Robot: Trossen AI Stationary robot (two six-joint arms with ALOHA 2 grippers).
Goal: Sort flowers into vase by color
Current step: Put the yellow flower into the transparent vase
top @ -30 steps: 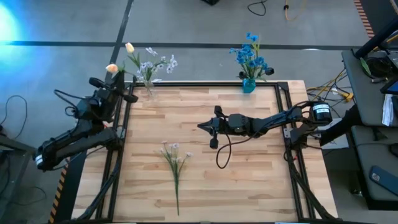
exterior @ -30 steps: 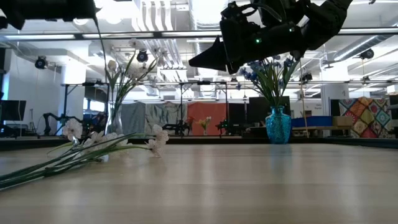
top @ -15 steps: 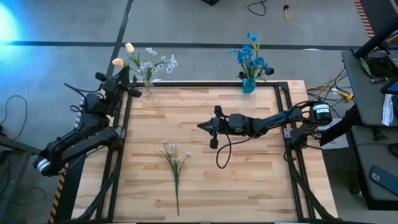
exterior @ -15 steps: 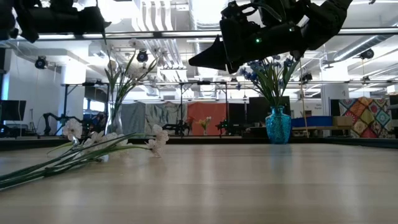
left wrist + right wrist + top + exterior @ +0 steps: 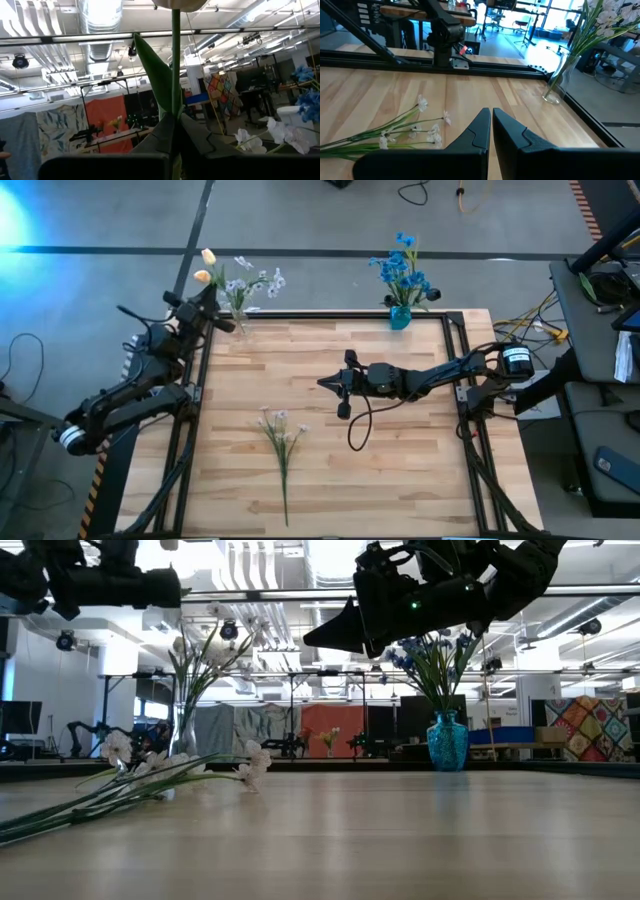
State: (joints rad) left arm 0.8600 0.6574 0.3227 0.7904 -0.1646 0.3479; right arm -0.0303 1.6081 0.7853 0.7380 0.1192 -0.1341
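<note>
The left gripper (image 5: 207,317) pinches the green stem of a peach tulip (image 5: 201,276), its bud just beside the clear glass vase (image 5: 239,323) at the table's far left corner. A white-lilac flower stem (image 5: 281,442) lies flat, nearer than the right gripper (image 5: 336,395), whose fingers are pressed together and hold nothing. Beyond that gripper stands the blue vase (image 5: 400,316) of blue flowers (image 5: 402,270).

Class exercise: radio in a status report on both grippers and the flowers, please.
Left gripper shut on peach tulip stem, beside clear vase. Right gripper shut, empty, mid-table. White flower stem lies on table. Nothing in the way.
</note>
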